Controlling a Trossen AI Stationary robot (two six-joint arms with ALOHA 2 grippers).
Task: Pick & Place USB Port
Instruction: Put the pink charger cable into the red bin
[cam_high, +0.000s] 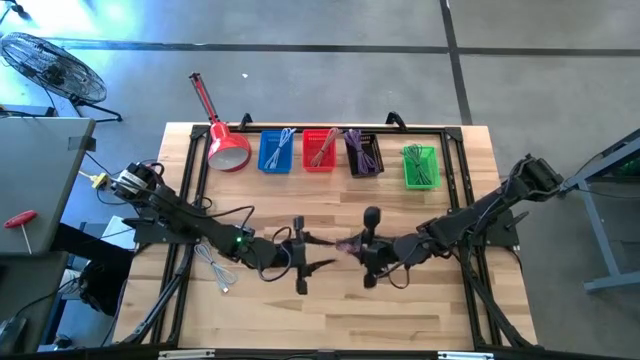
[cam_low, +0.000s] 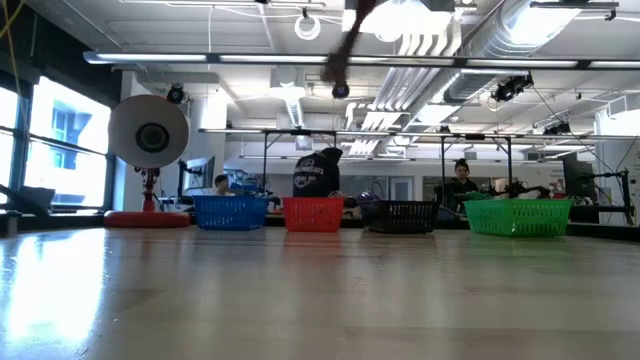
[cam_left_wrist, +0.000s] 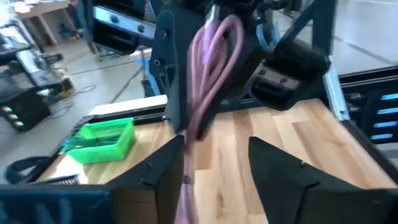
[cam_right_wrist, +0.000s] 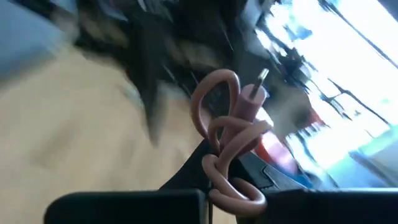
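Observation:
A pink USB cable (cam_high: 345, 243), bundled in loops, is in the air over the middle of the table between the two grippers. My right gripper (cam_high: 362, 250) comes from the table's right and is shut on it; the right wrist view shows the coil (cam_right_wrist: 227, 134) and its metal plug (cam_right_wrist: 261, 78). My left gripper (cam_high: 300, 255) comes from the left and is open. In the left wrist view the cable (cam_left_wrist: 208, 81) hangs from the right gripper (cam_left_wrist: 168, 62) down between my left fingers (cam_left_wrist: 216, 142), close beside one finger (cam_left_wrist: 158, 171). My right gripper pinches the cable bundle between its two fingers at its lower loops (cam_right_wrist: 221, 183). Several strands are in the hold. The bundle is lifted clear of the table, its plug end free beyond the fingers. My left gripper: the cable runs close beside one finger; whether it touches, I cannot tell.
Four small baskets stand in a row along the far side: blue (cam_high: 276, 152), red (cam_high: 320, 150), black (cam_high: 364, 155), green (cam_high: 421, 166), each with cables inside. A red desk lamp stands left of them. A white cable (cam_high: 215, 270) lies on the wood under the left arm.

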